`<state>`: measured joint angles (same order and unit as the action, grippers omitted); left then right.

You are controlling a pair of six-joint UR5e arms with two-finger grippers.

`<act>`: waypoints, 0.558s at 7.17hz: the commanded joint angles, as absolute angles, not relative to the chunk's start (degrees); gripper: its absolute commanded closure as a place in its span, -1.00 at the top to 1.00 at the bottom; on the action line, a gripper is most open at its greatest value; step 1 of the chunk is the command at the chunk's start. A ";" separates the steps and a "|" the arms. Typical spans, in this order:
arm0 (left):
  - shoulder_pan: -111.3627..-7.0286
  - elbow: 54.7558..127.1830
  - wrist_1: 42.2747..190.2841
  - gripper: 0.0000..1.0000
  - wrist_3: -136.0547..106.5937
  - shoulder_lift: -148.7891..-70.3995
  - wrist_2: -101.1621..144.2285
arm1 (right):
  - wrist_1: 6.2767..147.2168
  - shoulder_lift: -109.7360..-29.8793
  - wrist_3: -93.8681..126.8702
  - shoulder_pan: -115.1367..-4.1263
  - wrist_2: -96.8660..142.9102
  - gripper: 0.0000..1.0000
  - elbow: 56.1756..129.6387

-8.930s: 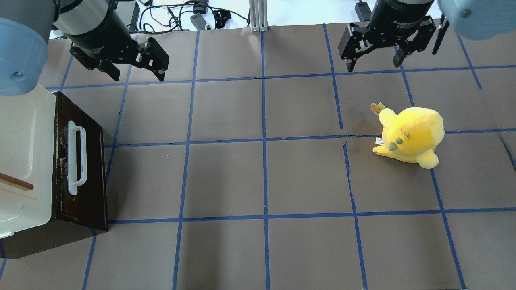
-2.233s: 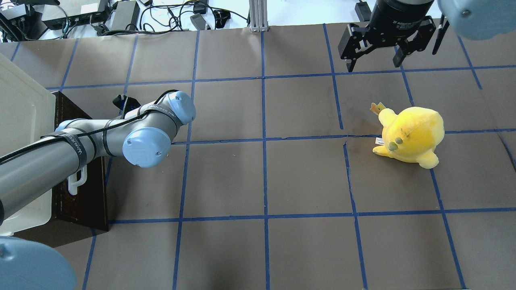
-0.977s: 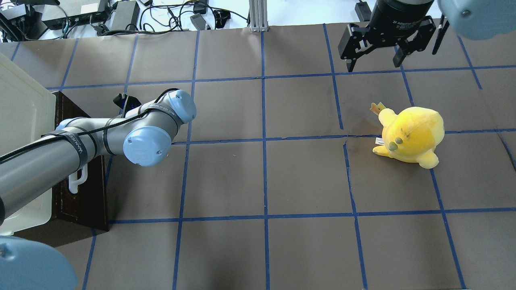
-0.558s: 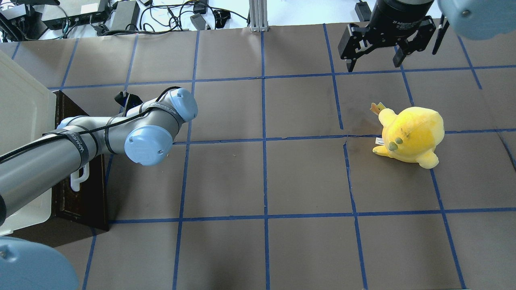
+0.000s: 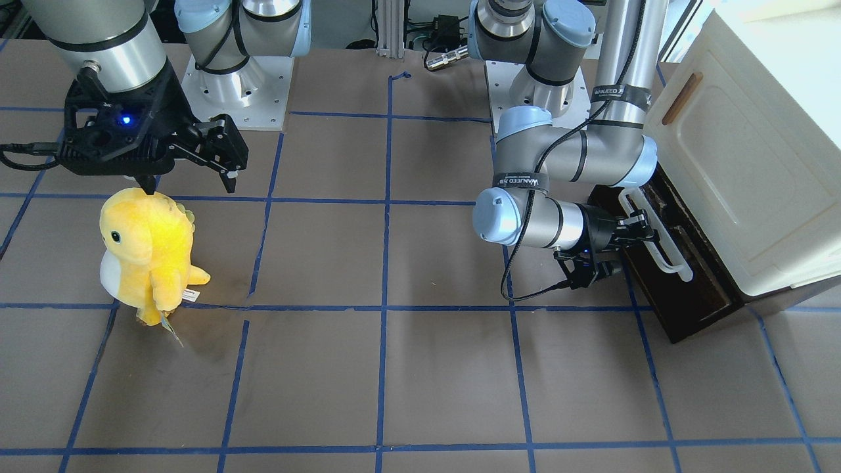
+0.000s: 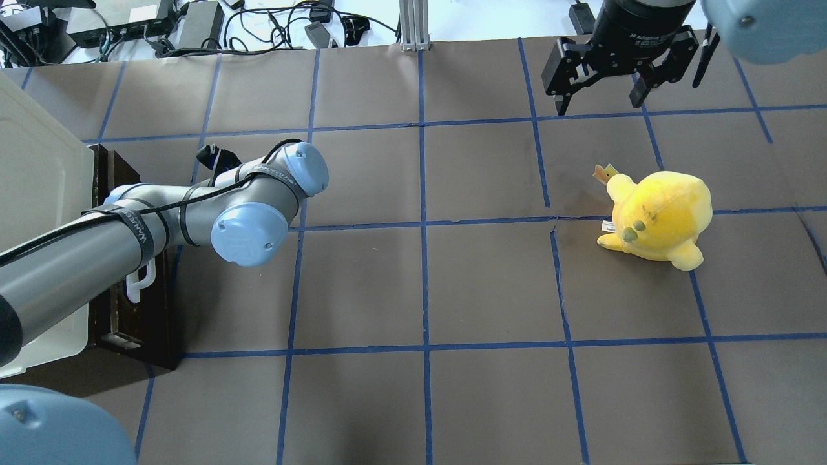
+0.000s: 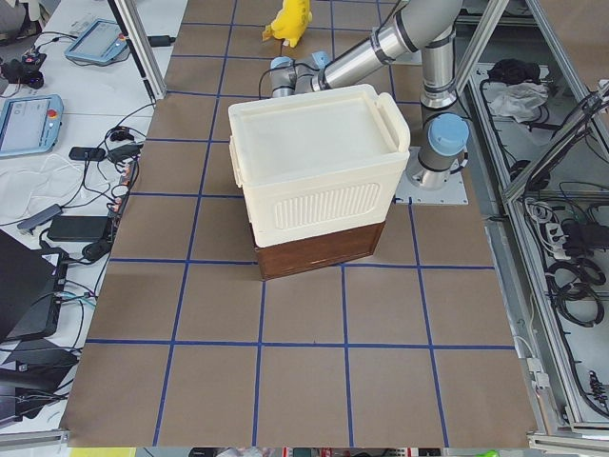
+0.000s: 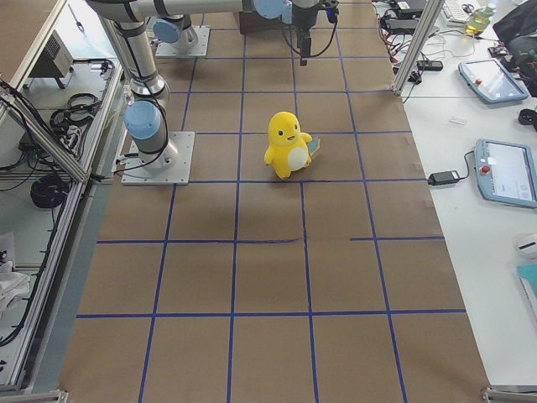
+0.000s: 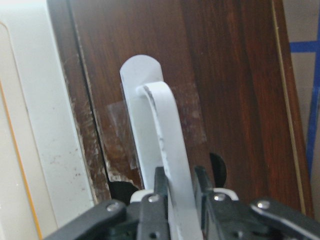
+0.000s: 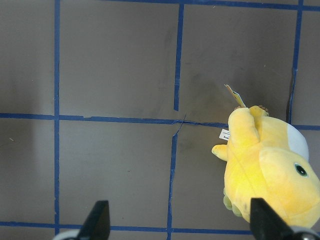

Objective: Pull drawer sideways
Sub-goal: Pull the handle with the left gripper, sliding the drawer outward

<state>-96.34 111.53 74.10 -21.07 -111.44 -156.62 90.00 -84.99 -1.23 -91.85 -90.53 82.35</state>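
The drawer [image 5: 696,289] has a dark brown front and a long white bar handle [image 5: 663,253], and sits under a cream cabinet. My left gripper [image 5: 632,235] reaches in sideways and is shut on the handle. The left wrist view shows its fingers [image 9: 160,182] pinching the white bar [image 9: 167,145] in front of the brown wood [image 9: 235,90]. In the overhead view the left arm hides that gripper; only the handle's end [image 6: 139,287] and the lower drawer front [image 6: 142,323] show. My right gripper [image 6: 601,97] hangs open and empty at the far right, also seen in the right wrist view [image 10: 180,220].
The cream cabinet [image 6: 39,194] stands on top of the drawer at the table's left edge. A yellow plush toy [image 6: 659,216] stands on the right side of the brown mat, just below my right gripper [image 5: 190,177]. Cables and power bricks lie beyond the table's far edge.
My left arm has moved right in the overhead view, and the handle and drawer front have shifted right with it, a little out from under the cabinet. The right arm has not moved.
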 commanded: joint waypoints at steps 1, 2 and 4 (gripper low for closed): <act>-97.90 110.13 74.09 -0.76 -19.34 -111.36 -155.32 | 90.00 -84.99 -1.23 -91.85 -90.53 1.00 82.35; -98.26 109.69 74.09 -0.76 -19.34 -111.44 -155.22 | 90.00 -84.99 -1.23 -91.85 -90.53 1.00 82.35; -100.53 109.17 74.18 -0.76 -19.25 -111.45 -153.47 | 90.00 -84.99 -1.23 -91.85 -90.53 1.00 82.35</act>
